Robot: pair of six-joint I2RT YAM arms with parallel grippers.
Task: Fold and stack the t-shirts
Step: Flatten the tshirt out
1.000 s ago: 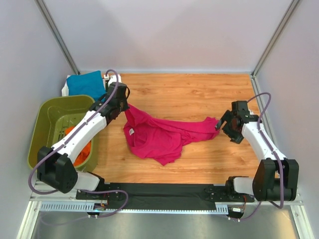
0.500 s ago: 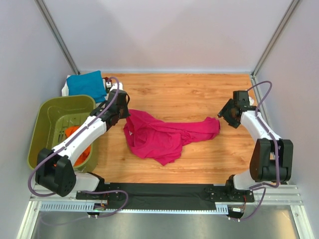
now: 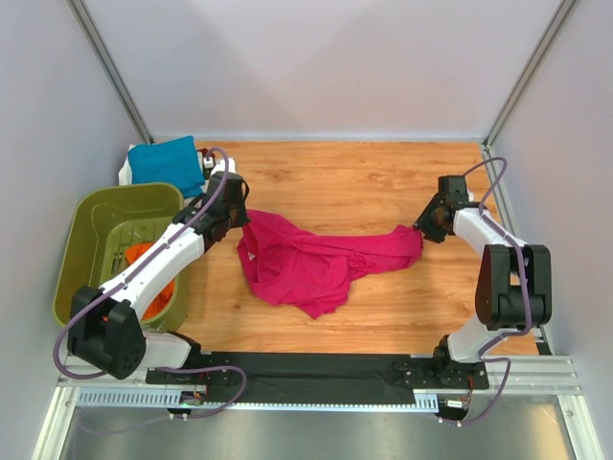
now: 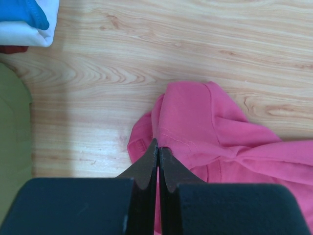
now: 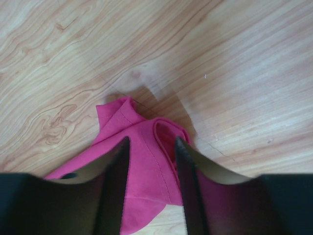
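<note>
On table (image 3: 383,182), pink t-shirt (image 3: 306,268), L hand (image 4: 158,146) pinching edge

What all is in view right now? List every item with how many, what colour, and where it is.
magenta-pink cloth t-shirt: one, magenta-pink, crumpled across the middle of the table
folded teal-blue cloth t-shirt: one, teal-blue, far left corner, on top of the white one
folded white cloth t-shirt: one, white, under the teal-blue one, only its edge shows
orange cloth shirts: number unclear, orange, inside the basket
olive-green plastic basket: one, olive-green, at the table's left side
wooden table: one, light brown
black strip: one, black, along the near edge
left gripper: one, black, shut on the magenta-pink shirt's left end
right gripper: one, black, jaws open astride the shirt's right tip
</note>
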